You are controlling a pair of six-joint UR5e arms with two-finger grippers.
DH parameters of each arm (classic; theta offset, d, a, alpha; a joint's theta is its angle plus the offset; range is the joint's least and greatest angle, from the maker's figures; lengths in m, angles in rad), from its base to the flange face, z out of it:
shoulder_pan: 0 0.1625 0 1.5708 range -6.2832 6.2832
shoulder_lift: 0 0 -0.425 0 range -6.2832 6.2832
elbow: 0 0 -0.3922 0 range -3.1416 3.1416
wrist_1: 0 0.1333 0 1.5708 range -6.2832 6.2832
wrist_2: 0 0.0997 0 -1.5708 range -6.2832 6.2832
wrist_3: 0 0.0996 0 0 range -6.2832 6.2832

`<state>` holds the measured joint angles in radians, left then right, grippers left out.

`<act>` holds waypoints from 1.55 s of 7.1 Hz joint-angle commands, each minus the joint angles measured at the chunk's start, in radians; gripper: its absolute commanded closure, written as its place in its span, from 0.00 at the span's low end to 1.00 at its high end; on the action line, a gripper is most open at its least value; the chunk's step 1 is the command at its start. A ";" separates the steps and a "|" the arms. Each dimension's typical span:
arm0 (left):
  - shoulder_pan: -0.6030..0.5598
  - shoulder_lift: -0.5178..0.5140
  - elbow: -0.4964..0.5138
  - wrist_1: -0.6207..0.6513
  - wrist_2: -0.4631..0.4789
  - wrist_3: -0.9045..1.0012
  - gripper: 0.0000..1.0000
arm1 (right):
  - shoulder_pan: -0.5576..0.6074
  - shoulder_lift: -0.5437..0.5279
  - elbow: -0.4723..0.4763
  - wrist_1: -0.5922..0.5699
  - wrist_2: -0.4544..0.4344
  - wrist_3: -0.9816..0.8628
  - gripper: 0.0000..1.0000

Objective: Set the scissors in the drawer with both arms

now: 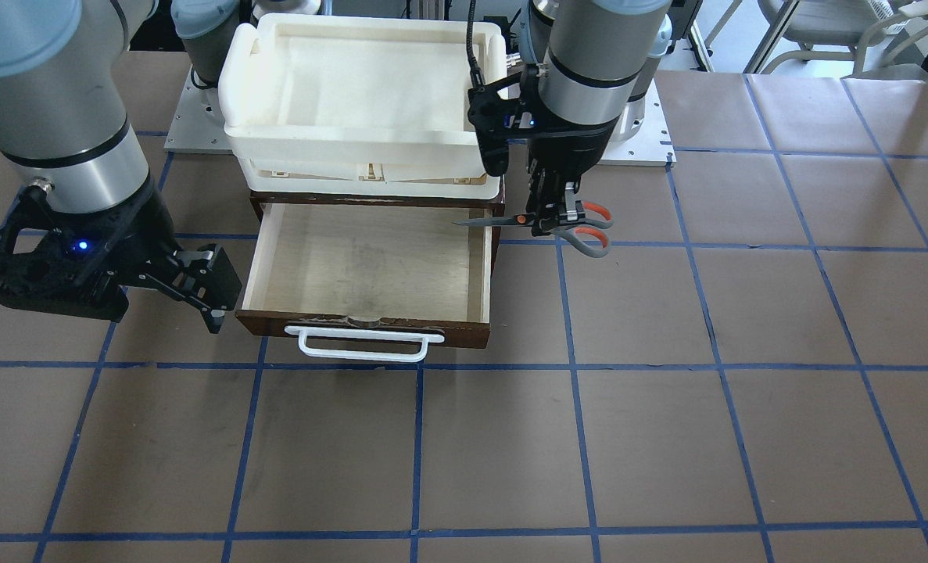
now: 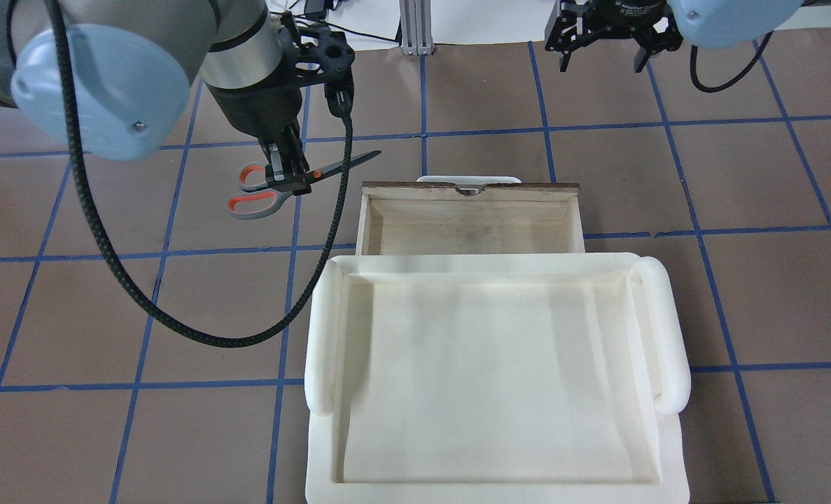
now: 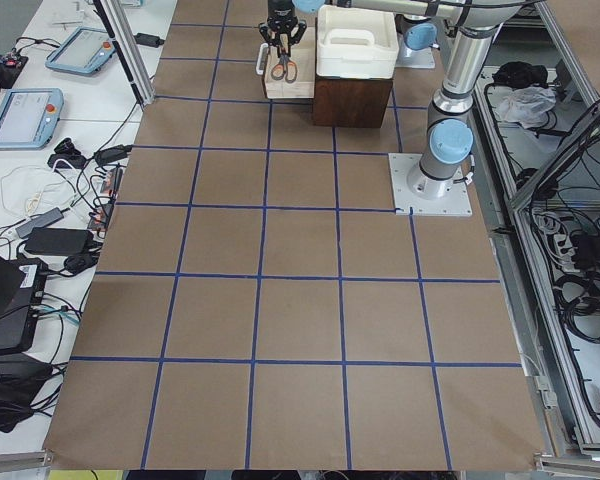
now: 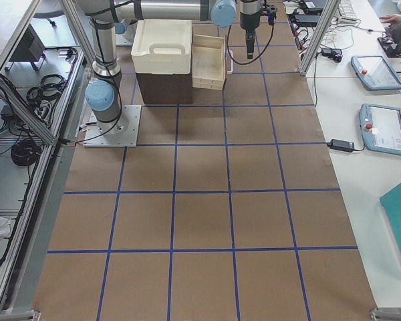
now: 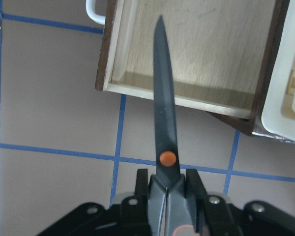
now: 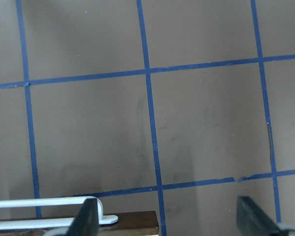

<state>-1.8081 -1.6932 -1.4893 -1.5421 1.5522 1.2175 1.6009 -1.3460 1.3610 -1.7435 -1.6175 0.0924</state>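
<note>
The scissors have dark grey handles lined orange-red. My left gripper is shut on them near the pivot and holds them above the table beside the drawer. The blades point at the drawer. In the left wrist view the blade reaches over the drawer's side wall. The drawer is pulled open, its pale inside bare, and its white handle faces away from me. My right gripper is open and empty just beyond the drawer's front corner. Its fingertips stand wide apart.
A cream-white plastic tray sits on top of the brown cabinet, behind the open drawer. The left arm's black cable loops down over the table beside the tray. Brown table with blue grid lines lies all around.
</note>
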 commanded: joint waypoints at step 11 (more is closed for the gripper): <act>-0.270 -0.260 0.081 0.125 -0.093 -0.118 0.95 | -0.049 -0.059 0.052 0.179 0.055 -0.154 0.00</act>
<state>-2.0740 -1.9489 -1.4079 -1.4158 1.4732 1.1015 1.5536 -1.4045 1.4064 -1.5664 -1.5561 -0.0621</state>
